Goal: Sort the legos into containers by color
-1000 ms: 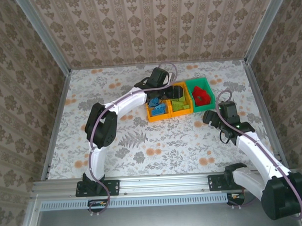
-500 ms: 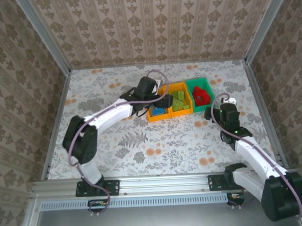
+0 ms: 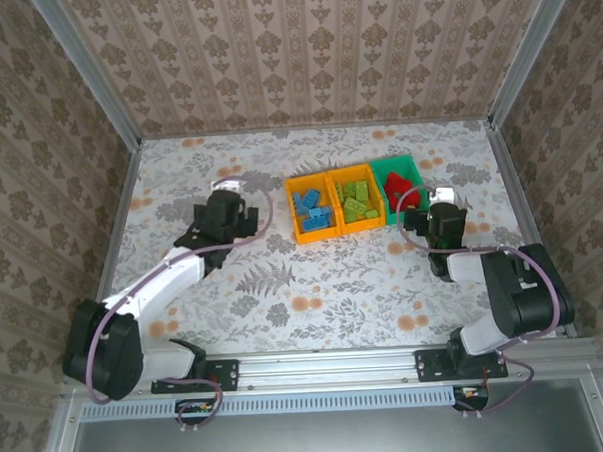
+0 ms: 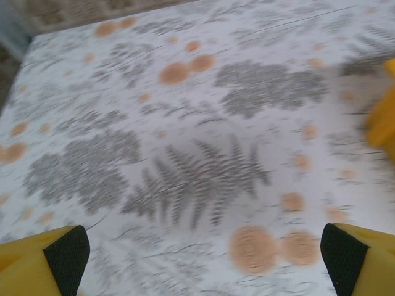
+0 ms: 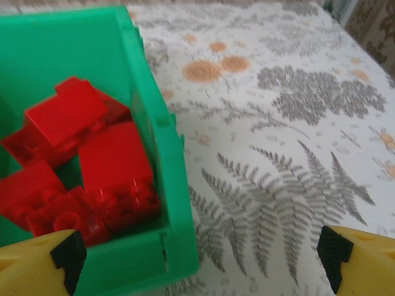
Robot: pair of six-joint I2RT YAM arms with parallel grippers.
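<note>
Judging the sorting all but finished, we are finding every brick we can see lying inside the three joined open-top plastic bins at the upper centre of the overhead view. The small studded blue plastic bricks (image 3: 311, 208) are in the left orange-yellow bin (image 3: 317, 236). The lime green studded bricks (image 3: 356, 202) are in the middle orange-yellow bin (image 3: 365, 226). The red studded bricks (image 3: 402, 190) are in the green bin (image 3: 394, 162) at the right end.

Our left gripper (image 4: 202, 254) is hanging over bare cloth at centre left, well apart from the bins, its yellow black-padded fingers spread wide with nothing between them. Our right gripper (image 5: 202, 251) is hovering just beside the green bin's near right corner, likewise wide open and empty.

The next move, as we are reading it, calls for no grasp. It calls for a look over the surface (image 3: 314, 285) for any stray brick, then drawing both arms toward their bases.

We are working on a white cloth printed with grey ferns and orange blossoms, fenced by aluminium rails (image 3: 88, 70) and walls (image 3: 304, 56) papered in a brown damask pattern.
</note>
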